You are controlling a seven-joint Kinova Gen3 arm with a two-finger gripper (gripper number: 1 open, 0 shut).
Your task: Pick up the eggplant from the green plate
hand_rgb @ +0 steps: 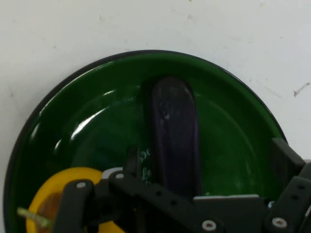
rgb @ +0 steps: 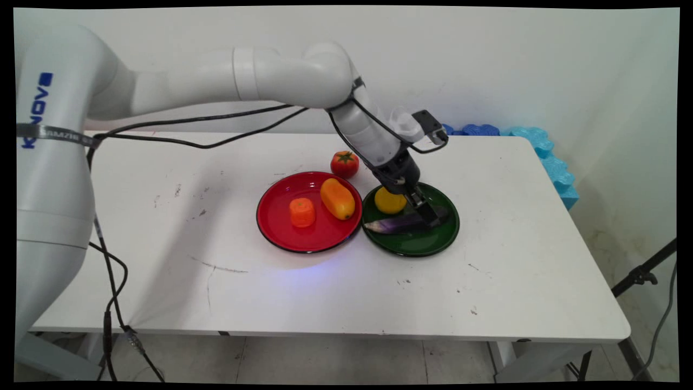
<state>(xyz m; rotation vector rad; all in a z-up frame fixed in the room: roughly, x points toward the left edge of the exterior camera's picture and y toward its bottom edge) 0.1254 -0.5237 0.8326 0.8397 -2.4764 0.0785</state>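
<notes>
Gripper (rgb: 427,214) straddles the eggplant (rgb: 398,225) on the green plate (rgb: 433,246), jaws spread apart; a slanted close could nudge the neighbouring round yellow object.

Tomato (rgb: 345,163) behind red plate (rgb: 281,233); blue foam (rgb: 547,157).

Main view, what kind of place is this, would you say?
Probably a robot lab or test room: a plain white table against a bare wall, toy food on a red plate and a green plate, and blue foam padding at the far corner.
</notes>
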